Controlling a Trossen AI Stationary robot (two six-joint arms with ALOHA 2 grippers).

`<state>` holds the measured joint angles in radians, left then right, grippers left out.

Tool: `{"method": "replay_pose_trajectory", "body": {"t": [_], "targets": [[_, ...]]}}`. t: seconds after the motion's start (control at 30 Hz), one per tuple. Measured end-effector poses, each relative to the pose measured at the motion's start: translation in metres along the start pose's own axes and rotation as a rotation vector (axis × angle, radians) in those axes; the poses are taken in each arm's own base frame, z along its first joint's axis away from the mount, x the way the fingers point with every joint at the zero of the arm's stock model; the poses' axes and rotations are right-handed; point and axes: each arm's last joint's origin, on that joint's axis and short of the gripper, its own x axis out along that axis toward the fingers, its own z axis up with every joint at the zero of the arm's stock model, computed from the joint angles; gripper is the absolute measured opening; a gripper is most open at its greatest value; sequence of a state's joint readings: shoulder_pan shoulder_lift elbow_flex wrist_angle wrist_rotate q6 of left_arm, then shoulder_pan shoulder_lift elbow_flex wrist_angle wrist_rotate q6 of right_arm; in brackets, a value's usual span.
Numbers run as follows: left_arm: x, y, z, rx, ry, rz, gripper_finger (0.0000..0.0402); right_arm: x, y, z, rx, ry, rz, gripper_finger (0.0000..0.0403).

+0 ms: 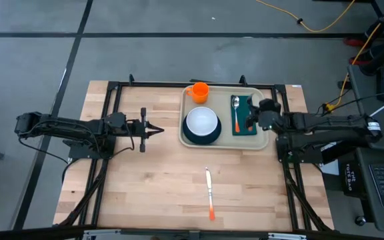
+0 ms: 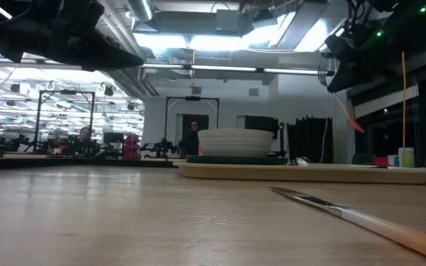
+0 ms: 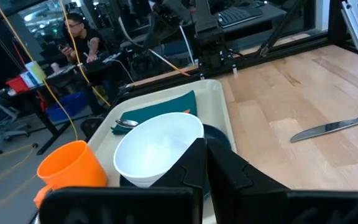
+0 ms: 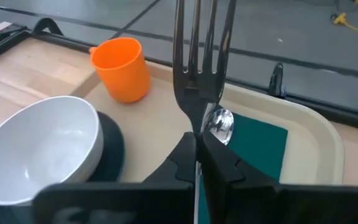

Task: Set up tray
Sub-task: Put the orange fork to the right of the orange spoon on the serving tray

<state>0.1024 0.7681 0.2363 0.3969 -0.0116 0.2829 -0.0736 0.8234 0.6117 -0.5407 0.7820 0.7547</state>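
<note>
The beige tray [image 1: 224,137] lies at the table's far middle. On it stand an orange cup [image 1: 199,91] and a white bowl [image 1: 202,121] on a dark plate [image 1: 191,139]. A green napkin [image 1: 245,127] on the tray bears an orange-handled spoon [image 1: 236,115]. My right gripper [image 4: 197,142] hovers over the napkin's right part [image 4: 253,149], shut on a metal fork [image 4: 199,43]. My left gripper [image 1: 160,129] hangs shut and empty above the table, left of the tray. My right gripper pinches the fork's neck [image 4: 196,121], just below the tines, between its two fingers. The fingers come from the table's right side, slanting down. The tines stick out past the fingertips toward the table's far edge. The fork is lifted clear above the napkin and the spoon's bowl [image 4: 220,122].
An orange-handled knife [image 1: 209,195] lies on the bare wood near the table's front edge. Black frame rails [image 1: 112,100] run along the table's sides and far edge. A person [image 3: 79,37] sits in the room beyond the table.
</note>
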Motion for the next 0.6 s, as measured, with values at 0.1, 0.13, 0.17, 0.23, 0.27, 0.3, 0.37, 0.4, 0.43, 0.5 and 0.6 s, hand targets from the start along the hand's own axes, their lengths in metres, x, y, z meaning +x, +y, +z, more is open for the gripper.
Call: {"method": "replay_pose_trajectory", "body": {"t": [0.1,0.13,0.17,0.23,0.27,0.3,0.37,0.4,0.43,0.5,0.6], "targets": [[0.000,0.000,0.000,0.046,-0.001,0.000,0.0007,0.004,-0.004,0.002,0.020,0.016,-0.012,0.0011],[0.000,0.000,0.000,0.061,-0.003,0.001,0.0008,0.006,-0.005,0.003,0.028,0.024,-0.014,0.0011],[0.000,0.000,0.000,0.070,-0.004,0.001,0.0008,0.007,-0.006,0.004,0.035,0.032,-0.014,0.0011],[0.000,0.000,0.000,0.078,-0.004,0.001,0.0010,0.010,-0.008,0.005,0.051,0.051,-0.013,0.0011],[0.000,0.000,0.000,0.078,-0.004,0.001,0.0010,0.011,-0.010,0.006,0.058,0.060,-0.012,0.0011],[0.000,0.000,0.000,0.078,-0.004,0.001,0.0010,0.012,-0.011,0.007,0.066,0.068,-0.012,0.0011],[0.000,0.000,0.000,0.078,-0.003,0.001,0.0010,0.015,-0.014,0.008,0.080,0.077,-0.021,0.0011],[0.000,0.000,0.000,0.079,-0.003,0.001,0.0009,0.016,-0.015,0.009,0.087,0.077,-0.030,0.0011],[0.000,0.000,0.000,0.079,-0.003,0.001,0.0009,0.017,-0.017,0.010,0.093,0.075,-0.042,0.0011],[0.000,0.000,0.000,0.079,-0.004,0.001,0.0009,0.019,-0.020,0.012,0.108,0.075,-0.060,0.0011],[0.000,0.000,0.000,0.079,-0.003,0.001,0.0010,0.023,-0.024,0.016,0.133,0.102,-0.053,0.0011]]}}
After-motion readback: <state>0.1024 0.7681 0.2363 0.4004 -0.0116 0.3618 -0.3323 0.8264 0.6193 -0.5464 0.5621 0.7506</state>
